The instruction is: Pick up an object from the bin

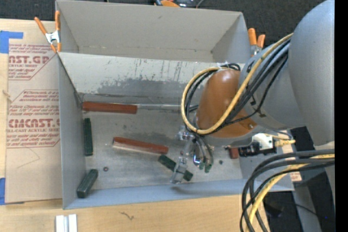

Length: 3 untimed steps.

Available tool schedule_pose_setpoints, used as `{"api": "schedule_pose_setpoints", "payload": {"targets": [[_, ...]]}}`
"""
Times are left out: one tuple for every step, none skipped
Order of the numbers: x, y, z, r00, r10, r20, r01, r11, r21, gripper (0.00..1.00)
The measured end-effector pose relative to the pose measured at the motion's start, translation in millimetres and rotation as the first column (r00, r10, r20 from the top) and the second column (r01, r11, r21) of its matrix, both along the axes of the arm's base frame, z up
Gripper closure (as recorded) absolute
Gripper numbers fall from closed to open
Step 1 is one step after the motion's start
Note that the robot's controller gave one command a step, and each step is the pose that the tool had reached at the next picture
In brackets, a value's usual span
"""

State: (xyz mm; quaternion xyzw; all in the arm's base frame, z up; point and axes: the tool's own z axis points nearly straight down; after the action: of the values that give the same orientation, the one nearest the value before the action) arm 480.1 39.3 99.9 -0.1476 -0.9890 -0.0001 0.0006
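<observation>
My gripper (185, 167) hangs low near the bin's front wall, right of centre. Small dark green blocks lie right around it: one (167, 161) just to its left, one (187, 175) under its tip, and another (208, 167) to its right. A red-brown flat bar (140, 145) lies on the floor to the left of the gripper, its right end close to the nearest green block. I cannot see anything held.
A longer red-brown bar (109, 108) lies along the back wall's foot. A dark green bar (87, 136) lies by the left wall. A dark green block (87, 183) sits in the front left corner. A small red piece (234, 152) lies at the right wall.
</observation>
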Motion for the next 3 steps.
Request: {"api": "schedule_pose_setpoints", "payload": {"targets": [[-0.1,8.2,-0.6,0.969,-0.246,0.0,0.246,0.969,0.0,0.0],[-1.6,-1.3,-32.3,0.975,-0.224,-0.003,0.224,0.975,-0.003,0.0],[-2.0,-1.0,-32.8,0.975,-0.224,0.0,0.224,0.975,-0.002,0.0]]}}
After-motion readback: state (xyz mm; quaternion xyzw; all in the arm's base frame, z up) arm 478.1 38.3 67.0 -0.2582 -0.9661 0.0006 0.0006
